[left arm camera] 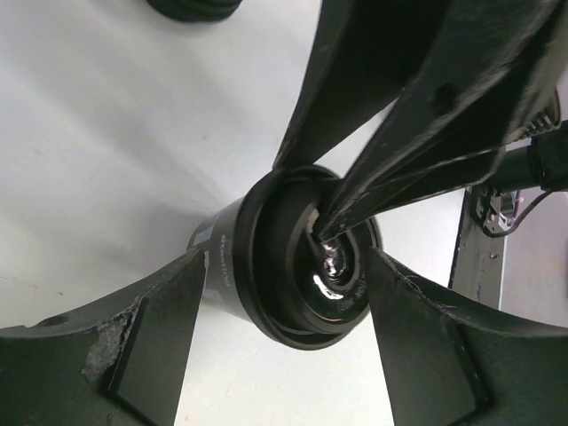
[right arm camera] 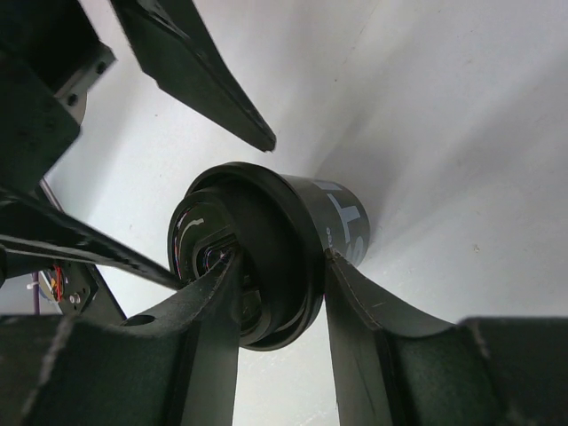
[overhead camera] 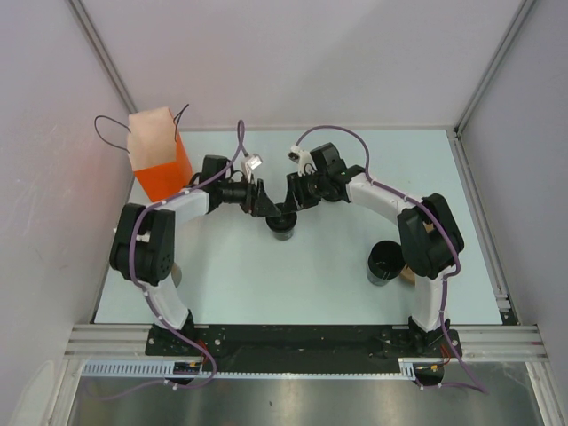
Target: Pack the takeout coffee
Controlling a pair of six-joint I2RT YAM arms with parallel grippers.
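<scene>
Still unpacked, the takeout coffee (overhead camera: 281,224) is rim-pinched by the right gripper (right arm camera: 282,259), flanked wide by the left gripper (left arm camera: 286,266) (orange bag (overhead camera: 161,169) well apart).

Likely a robot lab: white-panelled booth (overhead camera: 311,53), aluminium-railed table (overhead camera: 248,284).

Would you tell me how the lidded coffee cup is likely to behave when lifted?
The cup is small, so probably light. The right pincer pinches only the lid at its rim, so it might pop loose. The cup's smooth wall may slip.
</scene>
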